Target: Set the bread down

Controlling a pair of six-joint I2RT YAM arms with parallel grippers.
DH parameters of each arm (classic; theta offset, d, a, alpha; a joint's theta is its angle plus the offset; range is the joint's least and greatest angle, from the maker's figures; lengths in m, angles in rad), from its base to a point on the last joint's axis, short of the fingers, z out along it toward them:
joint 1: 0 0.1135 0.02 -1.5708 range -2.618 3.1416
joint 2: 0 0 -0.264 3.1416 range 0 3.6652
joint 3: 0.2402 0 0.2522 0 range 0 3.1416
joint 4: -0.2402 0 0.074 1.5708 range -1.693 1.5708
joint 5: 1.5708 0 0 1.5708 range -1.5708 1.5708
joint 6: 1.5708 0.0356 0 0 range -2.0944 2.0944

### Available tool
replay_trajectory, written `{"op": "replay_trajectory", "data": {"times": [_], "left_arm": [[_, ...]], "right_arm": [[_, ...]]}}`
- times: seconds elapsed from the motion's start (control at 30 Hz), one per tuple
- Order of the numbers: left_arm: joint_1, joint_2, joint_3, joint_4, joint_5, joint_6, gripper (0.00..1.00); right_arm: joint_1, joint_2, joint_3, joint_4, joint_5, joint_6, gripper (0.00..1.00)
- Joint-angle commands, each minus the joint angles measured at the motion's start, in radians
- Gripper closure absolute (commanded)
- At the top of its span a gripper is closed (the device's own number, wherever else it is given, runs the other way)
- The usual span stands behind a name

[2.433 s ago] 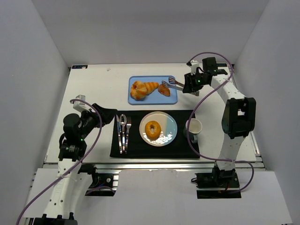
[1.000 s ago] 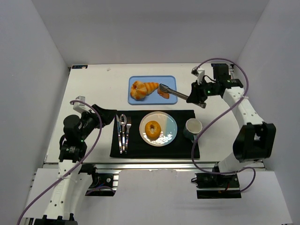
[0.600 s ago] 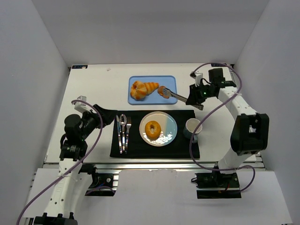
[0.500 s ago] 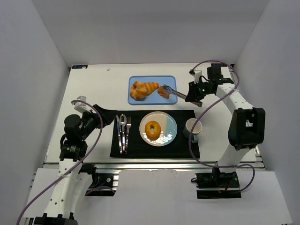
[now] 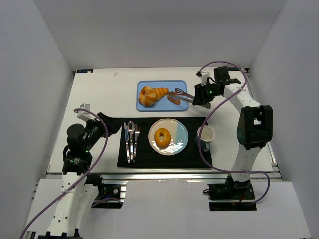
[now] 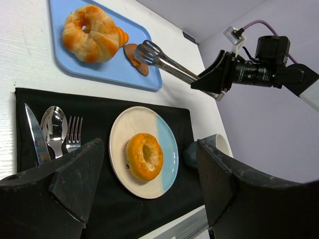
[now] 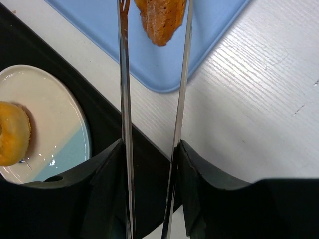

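While the left arm sits folded well off the near left corner of the blue tray (image 5: 164, 106), its left gripper (image 5: 112, 122) aimed toward the tray with the fingers spread wide and nothing between them, the right arm comes in from the tray's right side, its wrist turned toward the tray. The right gripper (image 5: 201, 94) is clamped on a pair of metal tongs (image 5: 183, 93), its fingers pressing the two blades from outside. The tongs cross the tray's right edge, and their tips flank the small bread piece (image 5: 175, 98) in the tray's right part. A larger croissant roll (image 5: 149, 94) fills the tray's left half, just beside that piece.

On the near side of the tray lies a black placemat (image 5: 149, 160) with a plate (image 5: 180, 131) bearing a doughnut (image 5: 162, 136). Cutlery (image 5: 131, 142) lies toward the tray's near left, a mug (image 5: 205, 134) toward its near right.

The right wrist view shows the blades standing apart, one on each side of the piece; whether they squeeze it cannot be told. The left wrist view shows the roll is a ring with a hole and the tong head is slotted. The overhead view alone takes in both arms.
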Motion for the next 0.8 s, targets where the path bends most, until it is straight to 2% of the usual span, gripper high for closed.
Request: {"op": "replay_trajectory", "data": {"times": [0.0, 0.3, 0.47, 0.77], "left_arm": [[0.002, 0.015, 0.004, -0.006, -0.003, 0.006, 0.16], [0.0, 0.035, -0.001, 0.017, 0.004, 0.006, 0.16], [0.0, 0.038, -0.008, 0.026, 0.007, 0.004, 0.16], [0.002, 0.039, -0.007, 0.029, 0.006, 0.004, 0.16]], "right_arm": [[0.015, 0.001, 0.033, 0.028, 0.003, 0.004, 0.49], [0.037, 0.023, 0.036, 0.035, 0.118, -0.007, 0.47], [0.044, 0.037, 0.049, 0.008, 0.145, -0.03, 0.51], [0.044, 0.032, 0.062, -0.055, 0.092, -0.038, 0.87]]}}
